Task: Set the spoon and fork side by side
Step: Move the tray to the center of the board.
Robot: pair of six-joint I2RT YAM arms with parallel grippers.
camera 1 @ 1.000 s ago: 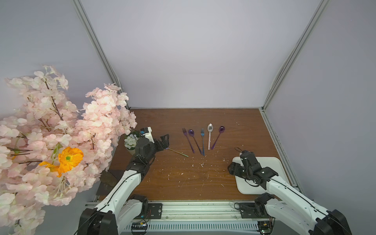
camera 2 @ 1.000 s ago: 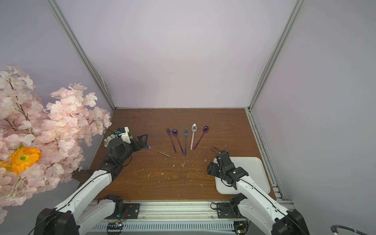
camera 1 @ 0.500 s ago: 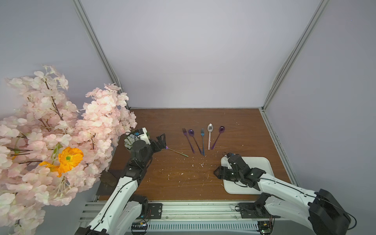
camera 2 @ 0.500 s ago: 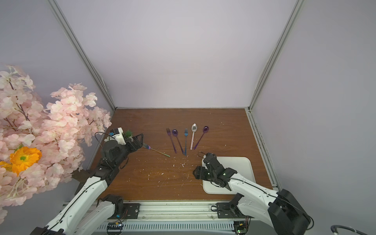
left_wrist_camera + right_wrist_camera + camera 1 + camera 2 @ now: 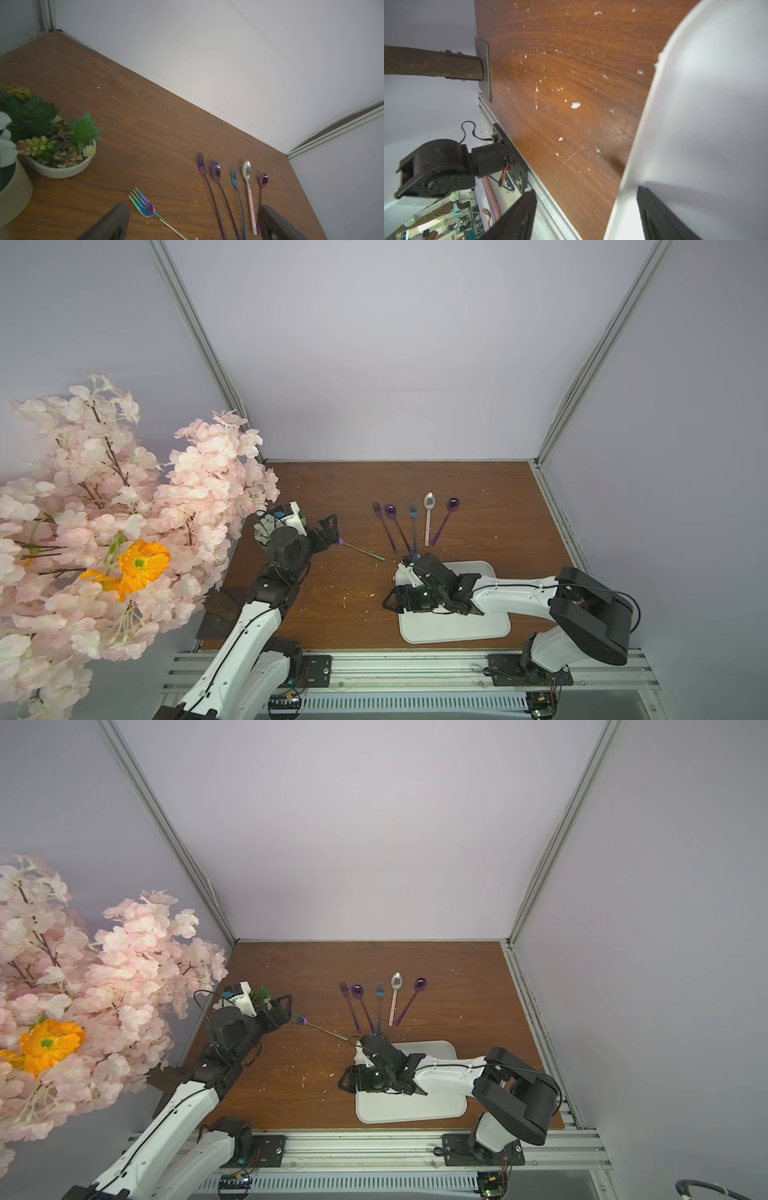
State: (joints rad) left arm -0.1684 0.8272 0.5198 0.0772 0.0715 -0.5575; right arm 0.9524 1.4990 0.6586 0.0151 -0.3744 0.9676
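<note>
A rainbow fork (image 5: 360, 551) (image 5: 145, 205) lies alone on the wooden table, its head just in front of my open left gripper (image 5: 328, 531) (image 5: 193, 226), which holds nothing. Farther right lies a fanned row: purple fork (image 5: 382, 522), purple spoon (image 5: 390, 511), blue fork (image 5: 414, 522), silver spoon (image 5: 429, 502) and another purple spoon (image 5: 452, 504). My right gripper (image 5: 390, 601) (image 5: 587, 218) is open and turned sideways at the left rim of the white tray (image 5: 457, 630) (image 5: 706, 104). That rim passes between its fingers.
A bowl of succulents (image 5: 62, 168) stands beside my left wrist. Pink blossom branches (image 5: 124, 497) overhang the table's left side. The tray's far left corner sits close to the row's handle ends. White crumbs dot the wood. Walls close three sides.
My right arm has swung left and the white tray has slid left with it, towards the row's handles. The left arm shifted slightly; the cutlery has not moved.
</note>
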